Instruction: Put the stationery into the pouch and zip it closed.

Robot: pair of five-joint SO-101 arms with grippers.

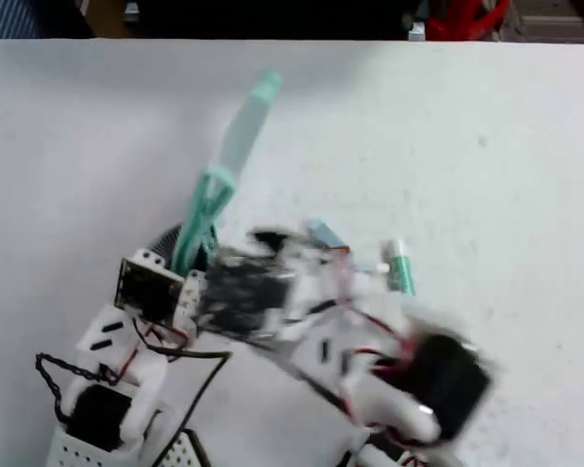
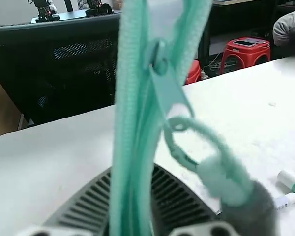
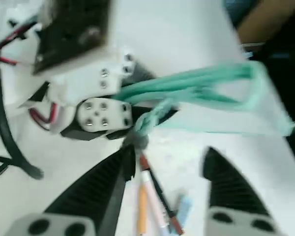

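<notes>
Grippers come first. The left gripper (image 1: 187,248) is squeezed tight on the near end of the pouch (image 1: 236,146). The right gripper (image 3: 169,162) is spread wide and has nothing in it. It hangs just right of the left gripper, close to it.

The pouch is a long green one. From the left gripper it stretches toward the far side of the table (image 1: 487,146), leaning a little to the right. Its zip pull (image 2: 169,88) hangs down, with a green loop (image 2: 206,142) and a small gray fuzzy ball (image 2: 250,201) on the end. The ball is right by one finger of the right gripper; I cannot tell if they touch.

Some pens (image 3: 150,201) lie on the table under the gap of the right gripper, outside the pouch. A white marker with a green cap (image 1: 399,268) lies a bit to the right of them.

From above, the right arm (image 1: 370,360) covers part of the pens. Past the far edge of the table stand a black chair (image 2: 54,64) and a red stool (image 2: 246,49).
</notes>
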